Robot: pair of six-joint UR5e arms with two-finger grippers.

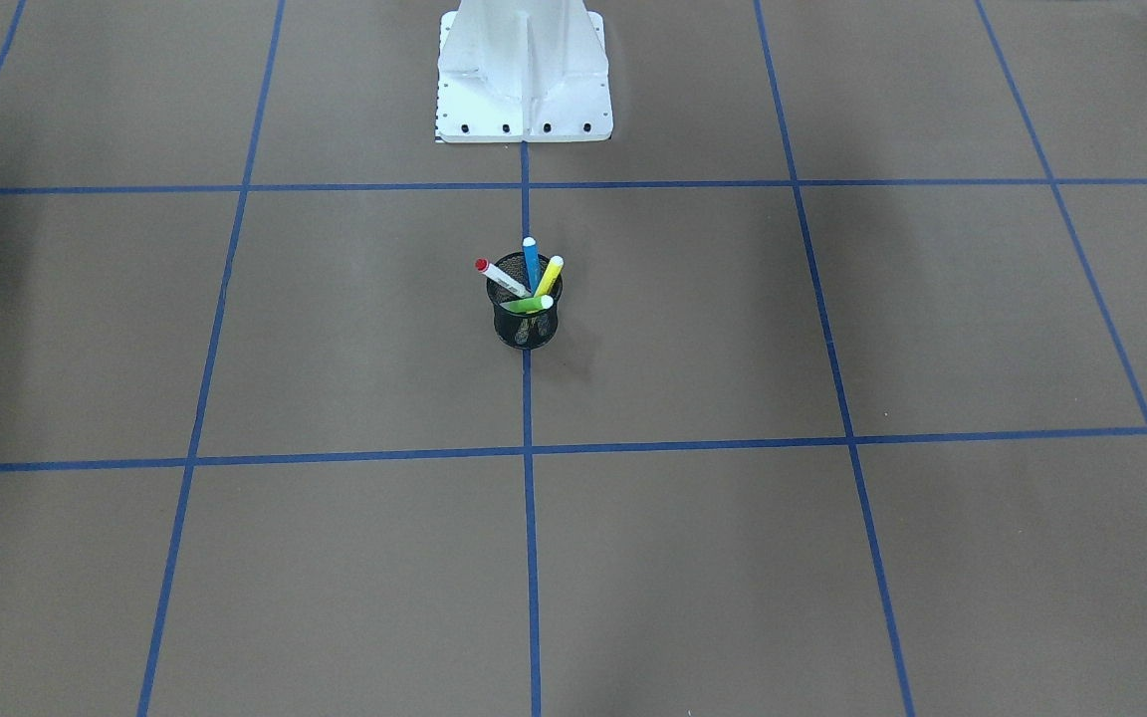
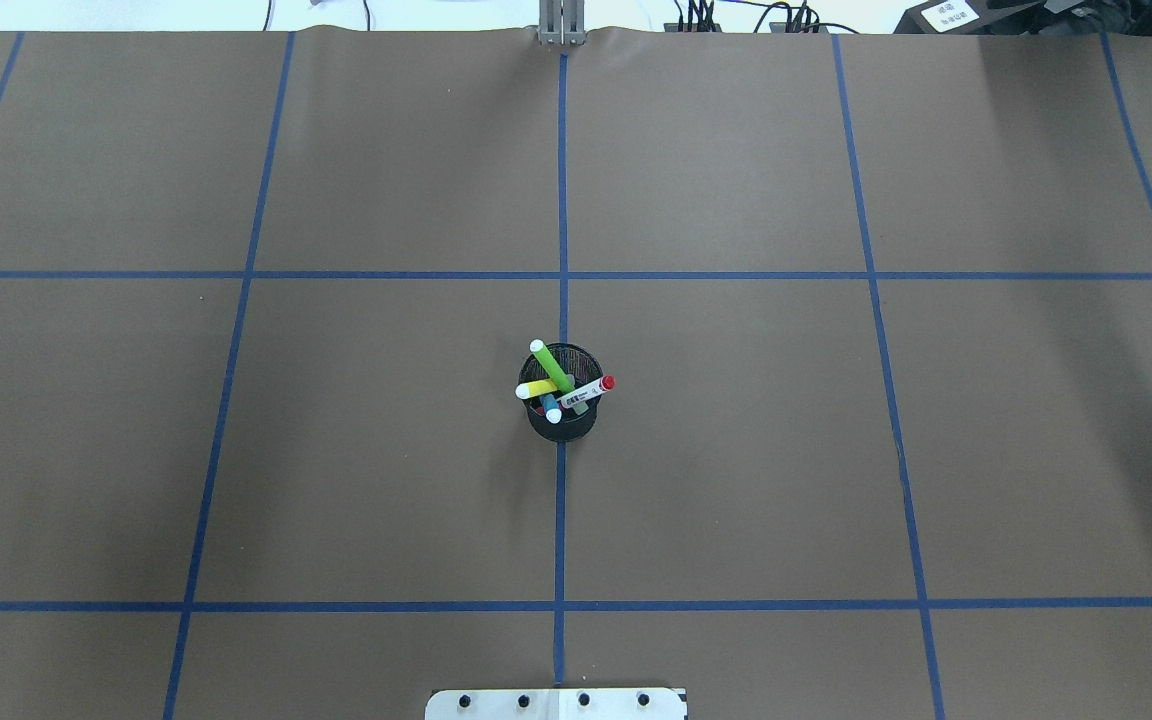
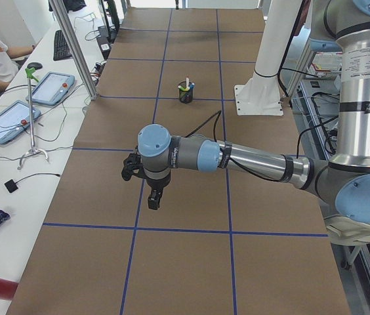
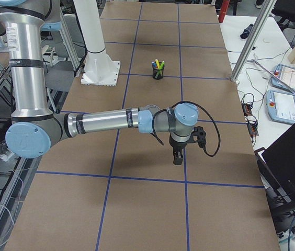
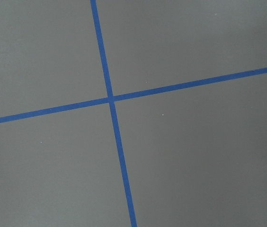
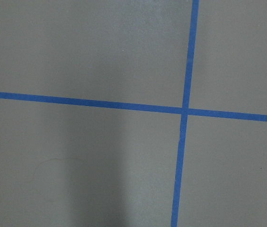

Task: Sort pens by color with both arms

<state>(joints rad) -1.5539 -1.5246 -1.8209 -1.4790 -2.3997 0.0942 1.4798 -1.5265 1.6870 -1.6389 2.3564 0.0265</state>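
Four pens stand together in a black mesh cup (image 1: 526,324) at the middle of the table: a blue pen (image 1: 532,261), a yellow pen (image 1: 550,275), a light green pen (image 1: 532,304) and a white-barrelled pen with red ends (image 1: 500,278). The overhead view shows the cup (image 2: 564,422) with the green pen (image 2: 553,366) and the white pen (image 2: 588,391). My left gripper (image 3: 153,200) hangs above the table's left end, far from the cup. My right gripper (image 4: 178,157) hangs above the right end. Both show only in side views, so I cannot tell whether they are open or shut.
The white pedestal base (image 1: 524,80) stands behind the cup on the robot's side. Blue tape lines (image 2: 562,200) divide the brown table into squares. A side bench with tablets (image 3: 50,87) and a small stand (image 3: 33,118) runs along the operators' edge.
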